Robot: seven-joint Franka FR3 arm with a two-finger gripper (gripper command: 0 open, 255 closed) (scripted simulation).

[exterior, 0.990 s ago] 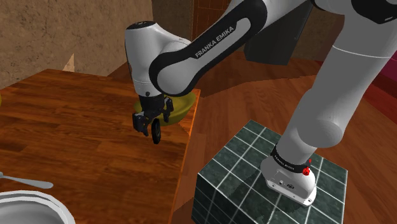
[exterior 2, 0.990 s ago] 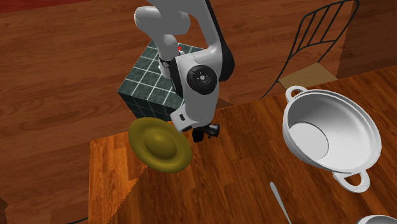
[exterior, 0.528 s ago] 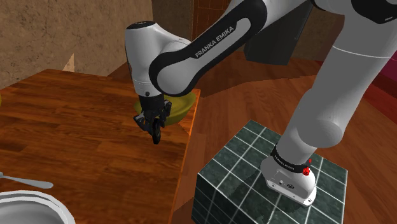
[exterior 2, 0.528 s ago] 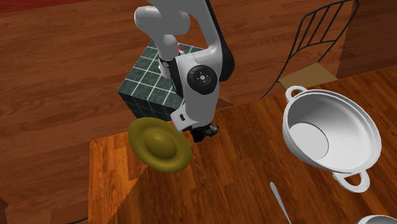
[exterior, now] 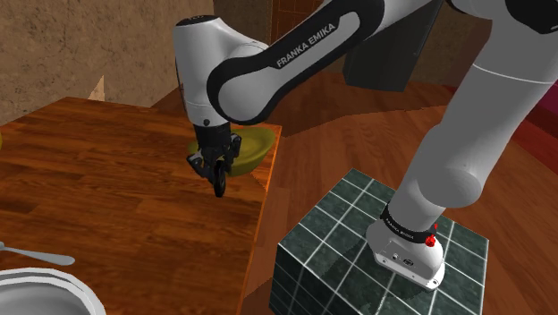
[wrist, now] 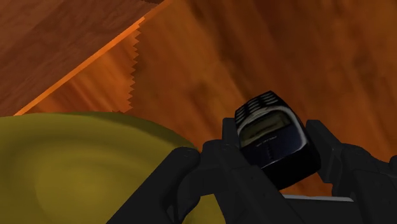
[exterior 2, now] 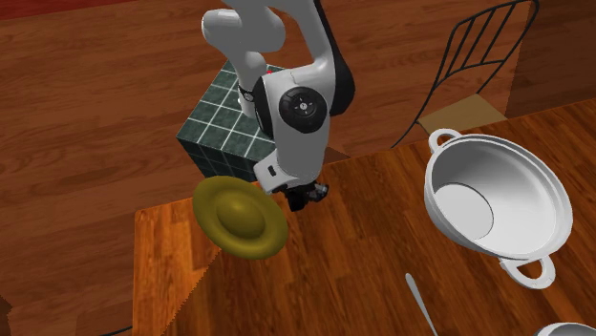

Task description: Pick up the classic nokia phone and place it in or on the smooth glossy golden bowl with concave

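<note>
A dark, small classic phone (wrist: 275, 133) with a greyish screen sits clasped between my black fingers (wrist: 327, 143). My gripper (wrist: 273, 139) is shut on it just above the wooden table (exterior: 107, 197). In the shoulder view the gripper (exterior: 217, 175) hangs with the phone (exterior: 219, 185) at its tip, close in front of the olive-gold bowl (exterior: 254, 148) at the table's corner. The second exterior view has the gripper (exterior 2: 306, 198) right beside the bowl (exterior 2: 239, 218), on that view's right. In the wrist view the bowl's (wrist: 76, 165) concave inside lies just beside the fingers.
A white two-handled pot (exterior 2: 497, 205) and a spoon (exterior 2: 420, 301) lie on the table at the second exterior view's right. The table's edge (exterior: 264, 192) runs close past the bowl. A chair (exterior 2: 478, 57) stands beyond. The tiled stand (exterior: 376, 242) is on the floor beside the table.
The fingers went from wide apart to shut on the phone. The hand has since risen slightly with the phone in it.
</note>
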